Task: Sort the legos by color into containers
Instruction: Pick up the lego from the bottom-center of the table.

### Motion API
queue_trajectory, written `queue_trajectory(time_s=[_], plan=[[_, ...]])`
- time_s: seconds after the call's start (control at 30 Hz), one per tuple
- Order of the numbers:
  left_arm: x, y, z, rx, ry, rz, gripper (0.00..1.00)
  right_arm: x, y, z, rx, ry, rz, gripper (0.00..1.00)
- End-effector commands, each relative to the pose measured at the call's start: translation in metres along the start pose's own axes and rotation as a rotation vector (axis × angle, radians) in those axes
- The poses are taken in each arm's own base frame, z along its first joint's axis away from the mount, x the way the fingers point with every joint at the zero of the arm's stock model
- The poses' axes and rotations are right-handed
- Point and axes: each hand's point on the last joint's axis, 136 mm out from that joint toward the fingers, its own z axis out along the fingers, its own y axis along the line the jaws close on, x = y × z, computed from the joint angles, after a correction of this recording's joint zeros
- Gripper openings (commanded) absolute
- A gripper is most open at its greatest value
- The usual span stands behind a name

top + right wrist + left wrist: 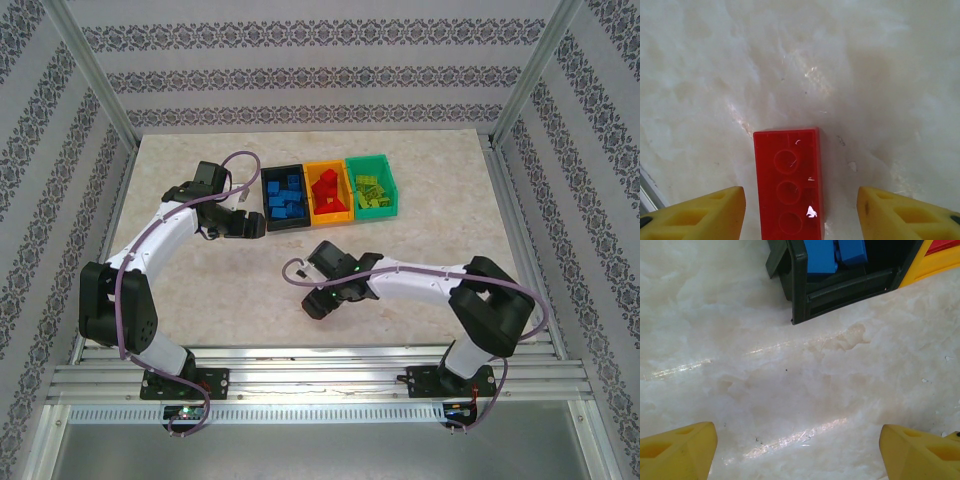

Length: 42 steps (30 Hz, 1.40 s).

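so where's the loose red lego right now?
Right wrist view: the red lego lies on the table, between the spread fingers of the right pincer, touching neither.

We see a red rectangular plastic brick glinting glossy and smooth; the cream marbled tabletop shines polished, the black rectangular plastic bin duller, satin.

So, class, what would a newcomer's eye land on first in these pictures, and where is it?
The three joined containers at the far middle of the table stand out first, already holding blue, red and lime legos by color. Then comes one red brick lying on the table, straddled by the open right gripper.
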Motion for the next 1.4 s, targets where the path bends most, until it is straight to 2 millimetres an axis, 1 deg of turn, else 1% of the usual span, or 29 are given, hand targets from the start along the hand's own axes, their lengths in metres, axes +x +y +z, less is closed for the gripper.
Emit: queue_trajectory(time_s=[0.0, 0.13, 0.3, 0.4, 0.57, 0.73, 0.93, 1.1, 1.27, 1.37], plan=[[-0.004, -0.001, -0.01, 0.008, -0.011, 0.01, 0.85, 0.001, -0.003, 0.005, 0.045, 0.024, -0.01, 0.62], [-0.004, 0.0, -0.01, 0.005, -0.012, 0.011, 0.85, 0.002, -0.001, 0.01, 0.051, 0.035, -0.025, 0.62], [-0.004, 0.0, -0.01, 0.002, -0.012, 0.011, 0.85, 0.003, -0.003, 0.019, 0.063, 0.048, -0.025, 0.6], [-0.004, 0.0, -0.01, 0.001, -0.011, 0.01, 0.85, 0.001, -0.002, 0.021, 0.056, 0.046, -0.021, 0.54], [-0.004, 0.0, -0.011, 0.002, -0.013, 0.011, 0.84, -0.002, -0.003, 0.018, 0.068, 0.03, -0.021, 0.44], [-0.004, -0.001, -0.013, 0.004, -0.018, 0.014, 0.85, -0.007, -0.003, 0.014, 0.07, -0.001, -0.015, 0.41], [-0.006, -0.004, -0.021, 0.007, -0.043, 0.022, 0.85, -0.025, -0.007, 0.006, 0.103, -0.06, -0.013, 0.4], [-0.006, -0.003, -0.019, 0.007, -0.04, 0.021, 0.85, -0.041, -0.012, -0.003, 0.103, -0.135, 0.019, 0.4], [-0.005, -0.002, -0.017, 0.002, -0.031, 0.02, 0.85, -0.057, -0.023, -0.012, 0.091, -0.203, 0.069, 0.4], [-0.006, -0.002, -0.018, 0.001, -0.041, 0.022, 0.85, -0.066, -0.036, -0.015, 0.077, -0.233, 0.11, 0.4]])
